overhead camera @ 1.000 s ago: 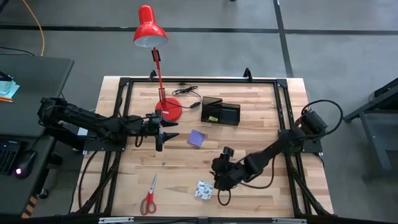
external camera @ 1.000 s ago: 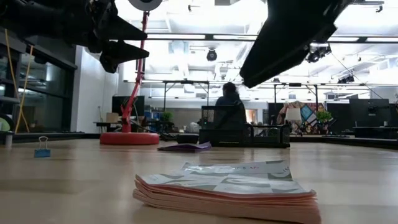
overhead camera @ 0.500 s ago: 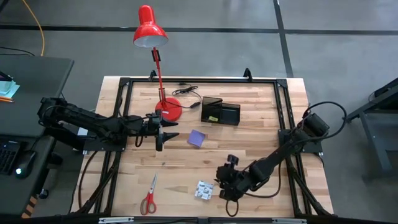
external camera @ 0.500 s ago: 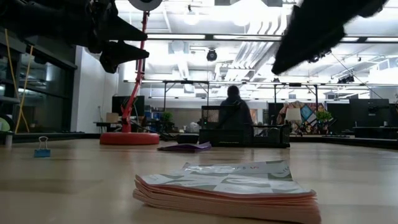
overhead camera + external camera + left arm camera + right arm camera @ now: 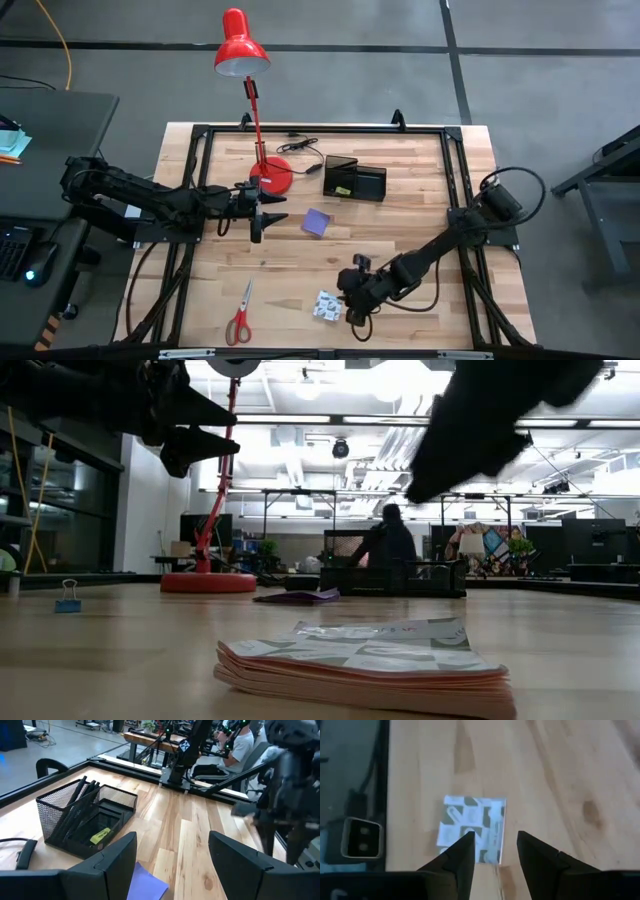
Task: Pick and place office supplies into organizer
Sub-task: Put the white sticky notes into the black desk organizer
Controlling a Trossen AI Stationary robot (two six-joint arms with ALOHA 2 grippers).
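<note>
1 packet (image 5: 327,305) | 1 notepad (image 5: 317,222) | 1 scissors (image 5: 240,315) | 1 organizer (image 5: 355,180) | right hand (image 5: 352,312) fingers apart over packet | left hand (image 5: 256,228) apart

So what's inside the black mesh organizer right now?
The left wrist view shows the organizer holding several black pens leaning in its taller section and a small yellow piece lower down. The mesh walls hide the compartment floors, so anything else there can't be told.
</note>
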